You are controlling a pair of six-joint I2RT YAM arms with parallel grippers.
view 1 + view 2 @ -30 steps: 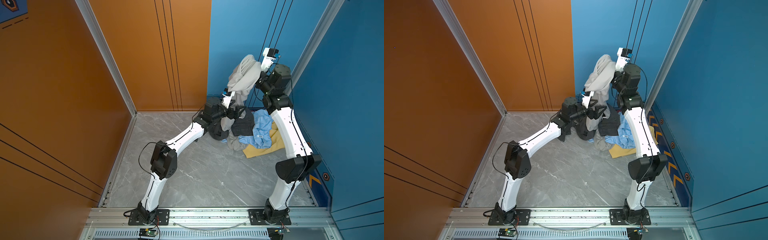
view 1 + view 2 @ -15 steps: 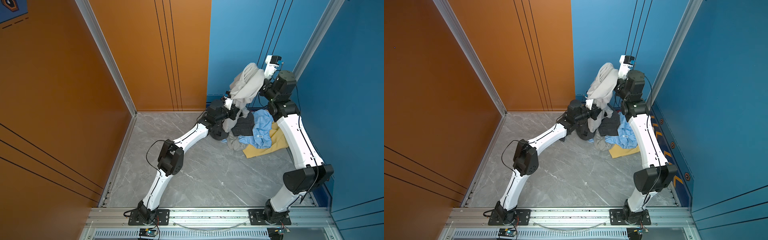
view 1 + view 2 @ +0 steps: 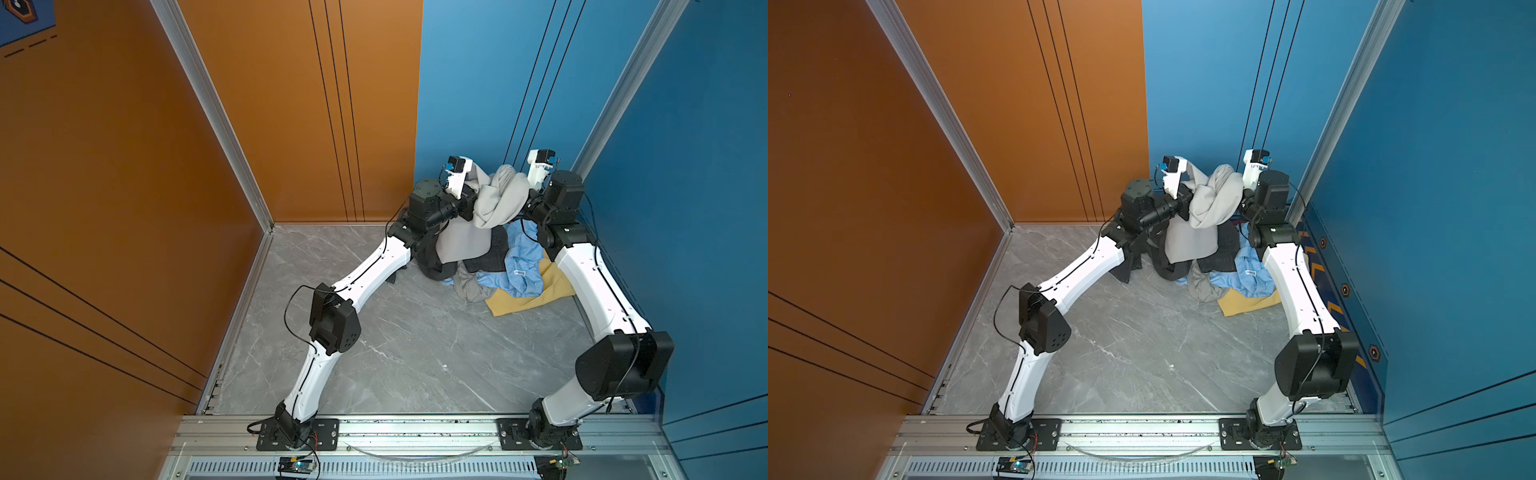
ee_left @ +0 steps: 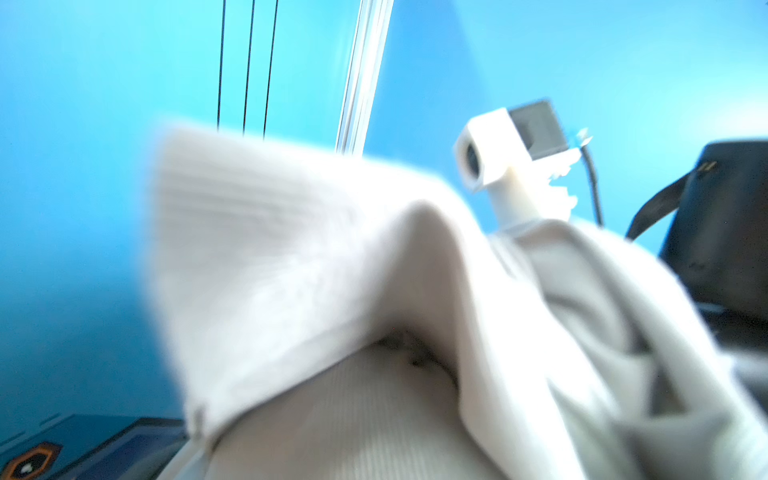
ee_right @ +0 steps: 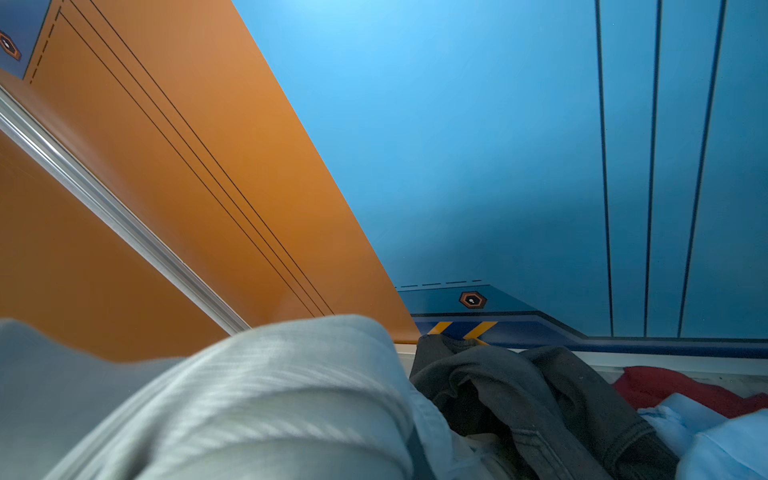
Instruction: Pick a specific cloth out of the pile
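The cloth (image 3: 496, 199) (image 3: 1210, 199), pale grey and plain, hangs bunched in the air over the pile (image 3: 517, 270) (image 3: 1246, 274) in the far right corner. My left gripper (image 3: 471, 201) (image 3: 1185, 203) is shut on the cloth's left side, and a flat panel of it hangs below. My right gripper (image 3: 525, 201) (image 3: 1244, 199) is shut on its right side. Both sets of jaws are buried in the fabric. In the left wrist view the cloth (image 4: 374, 291) fills the lower middle and right, and in the right wrist view the cloth (image 5: 270, 395) covers the jaws.
Under the cloth lie a dark charcoal garment (image 3: 486, 259) (image 5: 519, 395), a light blue shirt (image 3: 523, 266), a yellow piece (image 3: 536, 295) and a red piece (image 5: 665, 386). Blue walls (image 3: 685, 166) stand close behind and to the right. Grey floor (image 3: 395, 332) stretches towards the front.
My left gripper has shut on the cloth's lower left part and lifted a little. The right gripper has come down with the cloth, so the bundle now hangs lower between the two.
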